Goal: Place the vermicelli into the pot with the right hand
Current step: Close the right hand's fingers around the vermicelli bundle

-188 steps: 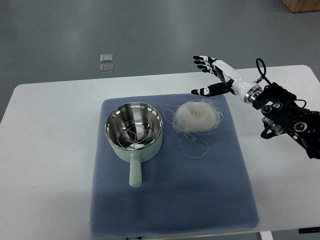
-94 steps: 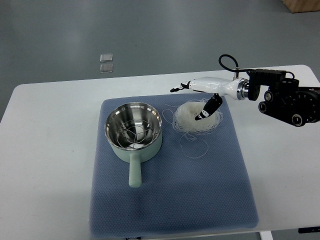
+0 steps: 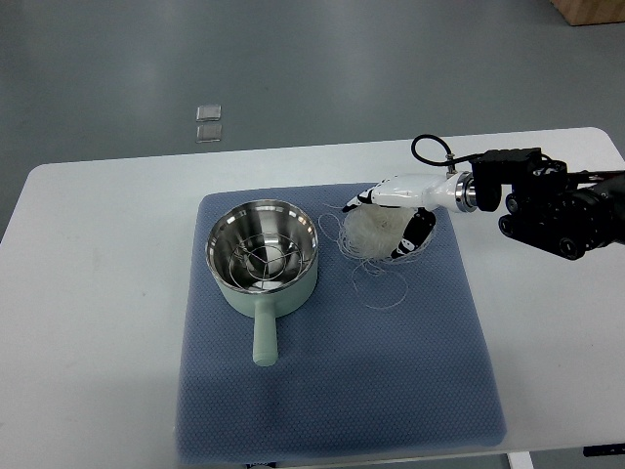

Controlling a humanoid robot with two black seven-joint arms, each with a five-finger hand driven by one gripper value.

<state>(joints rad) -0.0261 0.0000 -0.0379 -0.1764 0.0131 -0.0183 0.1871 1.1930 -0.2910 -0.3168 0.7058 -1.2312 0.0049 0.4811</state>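
A pale green pot (image 3: 262, 258) with a steel inside and a wire rack in it sits on the blue mat (image 3: 332, 391), its handle pointing toward me. Right of it lies a white tangle of vermicelli (image 3: 376, 233), with loose strands trailing onto the mat. My right hand (image 3: 389, 220) reaches in from the right and is down on the vermicelli, white fingers (image 3: 376, 194) over its far side and the black-tipped thumb (image 3: 412, 237) on its near right side, closing around the bundle. The vermicelli still rests on the mat. The left arm does not show.
The mat lies on a white table (image 3: 98, 293). My black right forearm (image 3: 557, 200) hangs over the table's right part. Two small clear squares (image 3: 207, 121) lie on the grey floor beyond the table's far edge.
My right hand swung in from above the mat's far right corner, dropped onto the vermicelli and closed its fingers around it; the bundle has bunched narrower.
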